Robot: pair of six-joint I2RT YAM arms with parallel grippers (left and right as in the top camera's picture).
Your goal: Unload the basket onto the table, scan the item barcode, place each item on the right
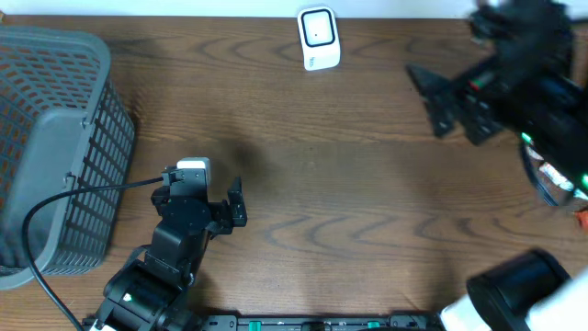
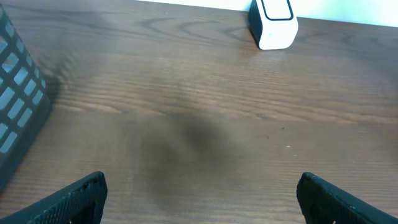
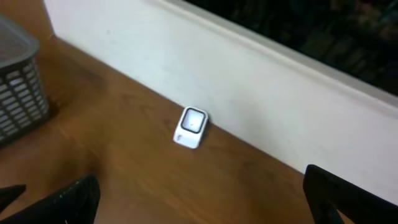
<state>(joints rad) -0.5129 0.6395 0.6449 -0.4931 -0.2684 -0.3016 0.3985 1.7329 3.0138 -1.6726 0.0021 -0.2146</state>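
The item and its barcode show in none of the views. A small white scanner (image 1: 319,39) stands at the table's far edge, and appears too in the left wrist view (image 2: 273,22) and the right wrist view (image 3: 190,127). My left gripper (image 1: 204,187) hovers over the table near the front left, open with nothing between its fingers (image 2: 202,199). My right gripper (image 1: 430,99) is raised at the back right, pointing left toward the scanner. It is also open and empty (image 3: 202,199).
A grey slatted basket (image 1: 55,147) fills the left side of the table; its inside is visible and looks empty. A white wall (image 3: 261,81) runs behind the scanner. A black cable (image 1: 83,193) trails from the left arm across the basket.
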